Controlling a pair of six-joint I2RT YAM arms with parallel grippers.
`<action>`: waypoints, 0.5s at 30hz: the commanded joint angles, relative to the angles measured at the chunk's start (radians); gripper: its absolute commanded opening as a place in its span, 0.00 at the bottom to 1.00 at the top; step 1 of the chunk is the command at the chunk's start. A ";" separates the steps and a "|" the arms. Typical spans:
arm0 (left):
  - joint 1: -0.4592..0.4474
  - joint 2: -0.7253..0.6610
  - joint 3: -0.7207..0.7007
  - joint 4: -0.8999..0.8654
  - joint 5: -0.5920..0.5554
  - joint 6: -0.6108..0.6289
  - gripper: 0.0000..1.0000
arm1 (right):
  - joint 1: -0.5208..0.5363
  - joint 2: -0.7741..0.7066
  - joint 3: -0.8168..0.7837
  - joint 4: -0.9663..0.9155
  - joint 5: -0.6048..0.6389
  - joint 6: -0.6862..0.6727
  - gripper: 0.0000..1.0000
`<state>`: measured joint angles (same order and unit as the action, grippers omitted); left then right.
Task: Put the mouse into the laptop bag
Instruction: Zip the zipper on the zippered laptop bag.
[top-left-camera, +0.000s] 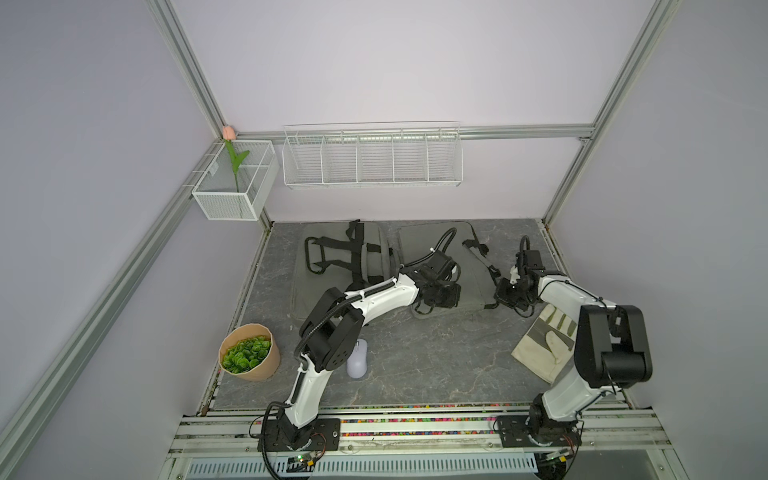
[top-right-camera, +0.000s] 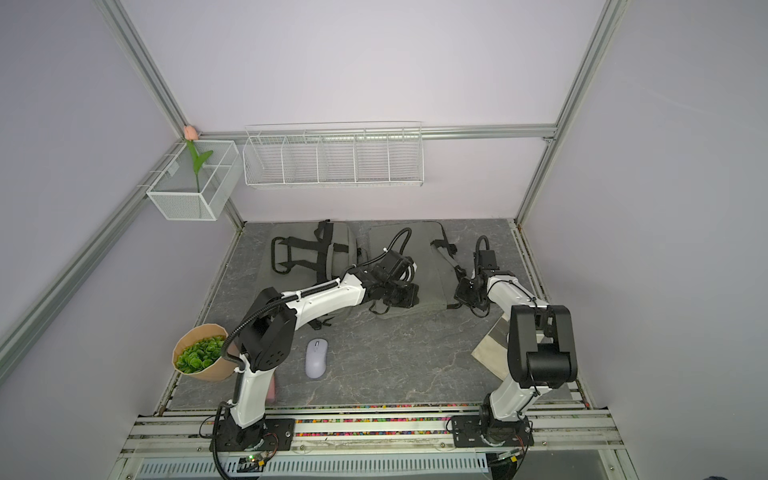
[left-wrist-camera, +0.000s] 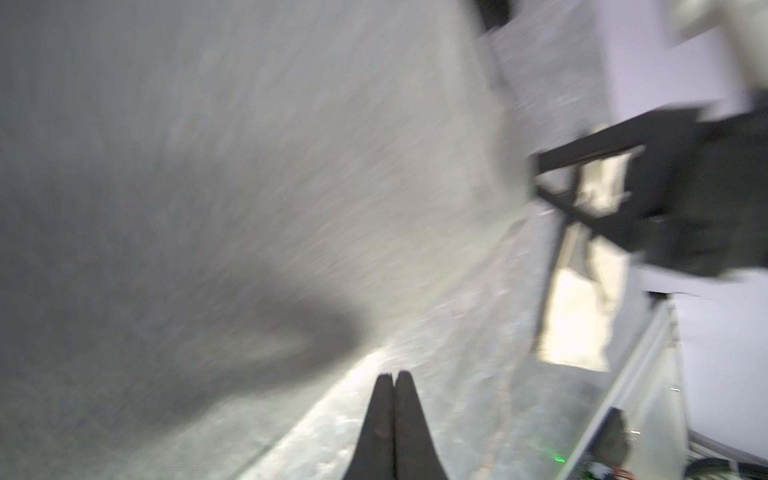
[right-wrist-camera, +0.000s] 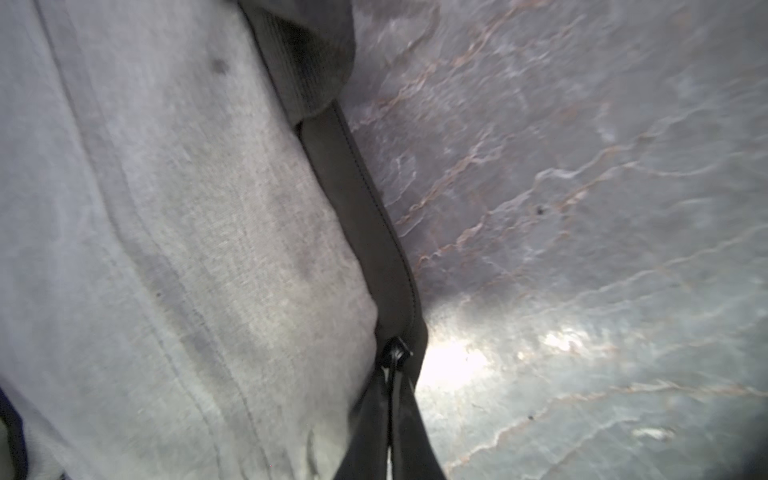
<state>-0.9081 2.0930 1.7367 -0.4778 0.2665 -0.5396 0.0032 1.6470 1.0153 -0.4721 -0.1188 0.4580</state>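
Observation:
The pale lilac mouse (top-left-camera: 357, 359) (top-right-camera: 316, 358) lies on the grey stone table near the front, beside my left arm's elbow. At the back, the flat grey laptop bag (top-left-camera: 432, 245) (top-right-camera: 419, 241) lies on the table. My left gripper (top-left-camera: 442, 297) (top-right-camera: 400, 297) hangs over the bag's near part; in the blurred left wrist view its jaws (left-wrist-camera: 392, 376) are shut with nothing between them, above the bag's fabric (left-wrist-camera: 208, 166). My right gripper (top-left-camera: 505, 291) (right-wrist-camera: 397, 357) is at the bag's right edge, shut on a small black zipper pull on the black edge band (right-wrist-camera: 365, 199).
A second grey bag with black straps (top-left-camera: 328, 266) lies left of the laptop bag. A cream work glove (top-left-camera: 544, 345) lies at the right under my right arm. A paper pot of green leaves (top-left-camera: 249, 353) stands front left. Wire baskets (top-left-camera: 372, 160) hang on the back wall.

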 joint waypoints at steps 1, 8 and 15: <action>0.003 0.054 0.178 -0.067 0.007 0.057 0.00 | -0.014 -0.021 -0.019 0.024 -0.023 -0.022 0.07; -0.006 0.444 0.670 -0.248 0.068 0.050 0.00 | -0.012 -0.026 -0.034 0.062 -0.083 -0.007 0.06; -0.013 0.624 0.807 -0.179 0.126 -0.022 0.00 | -0.012 -0.084 -0.096 0.071 -0.077 0.001 0.07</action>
<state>-0.9138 2.7022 2.5053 -0.6140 0.3653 -0.5312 -0.0067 1.6115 0.9504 -0.4061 -0.1806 0.4557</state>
